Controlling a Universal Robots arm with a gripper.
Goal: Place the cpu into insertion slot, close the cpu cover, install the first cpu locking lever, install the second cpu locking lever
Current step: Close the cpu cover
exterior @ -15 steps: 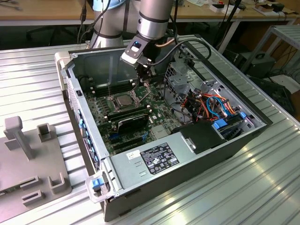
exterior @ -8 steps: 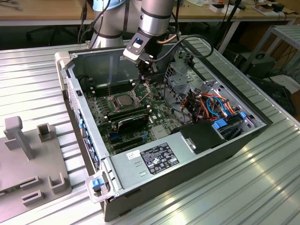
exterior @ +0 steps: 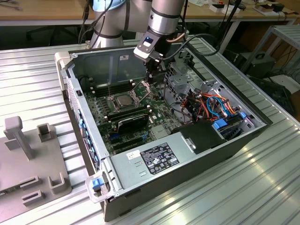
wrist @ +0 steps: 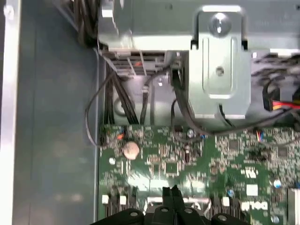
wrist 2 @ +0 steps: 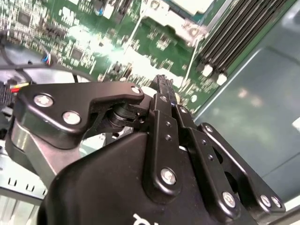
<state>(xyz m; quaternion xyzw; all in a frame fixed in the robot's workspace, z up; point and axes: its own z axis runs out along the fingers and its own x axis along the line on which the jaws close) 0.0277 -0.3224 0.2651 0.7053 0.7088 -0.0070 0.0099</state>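
Silvery cpu [exterior: 123, 100] lies near the closed claw [exterior: 151, 82].

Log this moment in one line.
cpu seated in slot | cover raised | lever upright | gripper shut, above board, on the exterior view's right of cpu

Ribbed metal counter carrying an open computer case.
The silver counter [exterior: 262, 187] is bearing the opened computer case [exterior: 197, 180] across its middle, lying flat with its inside facing up. Toward the exterior view's left, what is probably a grey fixture plate [exterior: 42, 164] with upright blocks is sitting just beside the case.
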